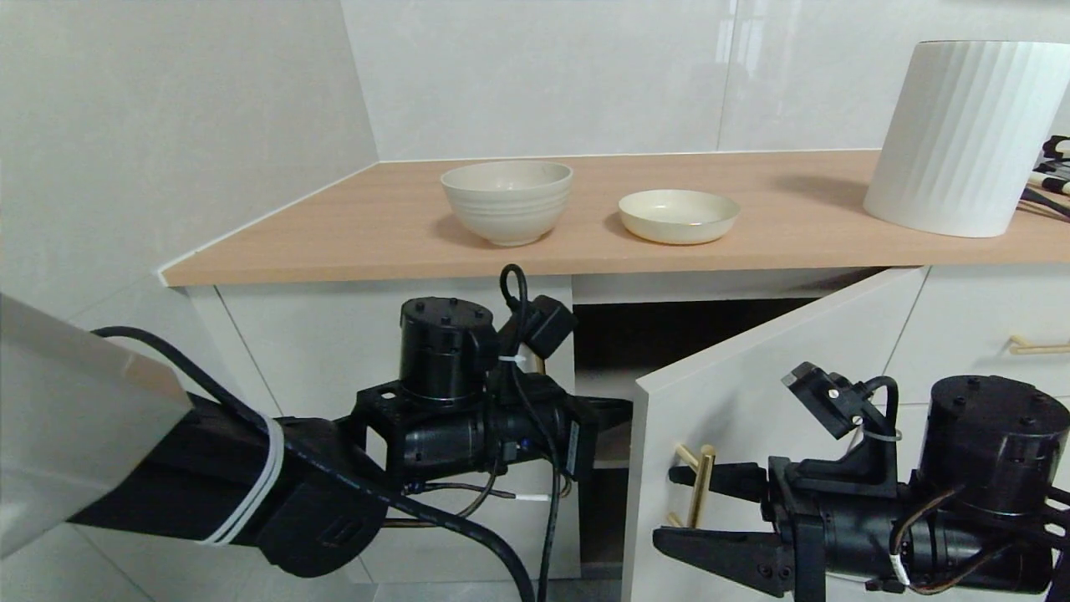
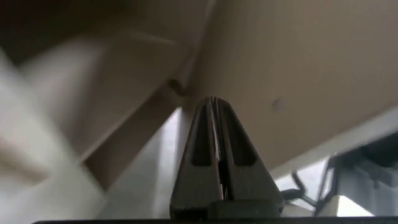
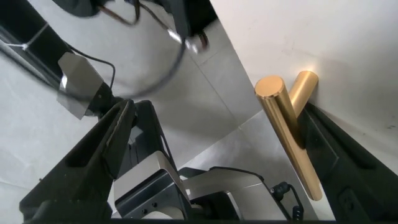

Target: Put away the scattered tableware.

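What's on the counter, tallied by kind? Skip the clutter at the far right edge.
bowl: 1
shallow dish: 1
ribbed white container: 1
total: 3

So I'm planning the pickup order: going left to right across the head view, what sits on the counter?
deep bowl → shallow dish → tall white ribbed container → small dark items at the picture's right edge
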{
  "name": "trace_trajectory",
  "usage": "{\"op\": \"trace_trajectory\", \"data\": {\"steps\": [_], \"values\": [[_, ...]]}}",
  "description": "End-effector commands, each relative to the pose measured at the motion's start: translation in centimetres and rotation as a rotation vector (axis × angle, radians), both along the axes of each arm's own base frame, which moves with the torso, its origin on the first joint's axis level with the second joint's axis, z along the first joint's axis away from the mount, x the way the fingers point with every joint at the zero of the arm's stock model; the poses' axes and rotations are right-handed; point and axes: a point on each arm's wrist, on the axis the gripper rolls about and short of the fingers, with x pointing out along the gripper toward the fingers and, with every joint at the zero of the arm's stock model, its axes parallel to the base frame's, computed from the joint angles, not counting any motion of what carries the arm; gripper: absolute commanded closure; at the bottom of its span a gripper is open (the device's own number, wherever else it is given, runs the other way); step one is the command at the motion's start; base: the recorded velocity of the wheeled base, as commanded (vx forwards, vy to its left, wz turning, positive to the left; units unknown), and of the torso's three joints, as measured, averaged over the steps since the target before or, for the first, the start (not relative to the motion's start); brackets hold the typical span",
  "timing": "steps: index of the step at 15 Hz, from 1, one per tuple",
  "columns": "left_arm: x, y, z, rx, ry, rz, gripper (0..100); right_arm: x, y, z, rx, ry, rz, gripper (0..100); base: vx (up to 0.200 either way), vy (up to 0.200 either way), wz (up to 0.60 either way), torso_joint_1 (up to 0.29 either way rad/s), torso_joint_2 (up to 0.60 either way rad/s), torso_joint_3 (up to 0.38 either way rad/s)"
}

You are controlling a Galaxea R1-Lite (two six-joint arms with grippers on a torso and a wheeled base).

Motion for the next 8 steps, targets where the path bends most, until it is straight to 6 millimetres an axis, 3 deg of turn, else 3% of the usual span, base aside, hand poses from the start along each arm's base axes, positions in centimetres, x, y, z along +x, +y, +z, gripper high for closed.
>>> {"op": "trace_trajectory", "data": {"steps": [1, 8], "values": [[0.0, -1.0, -0.8, 0.007, 0.016, -0.021, 100, 0.1, 0.1, -0.3, -0.008, 0.01, -0.002, 0, 0.0, 0.0, 0.0, 0.0, 0.0, 0.0], [0.0, -2.6, -1.1, -0.049, -0.001, -0.043, 100, 1.1, -0.7, -1.0, -0.044, -0.033, -0.044, 0, 0.0, 0.0, 0.0, 0.0, 0.0, 0.0]]}}
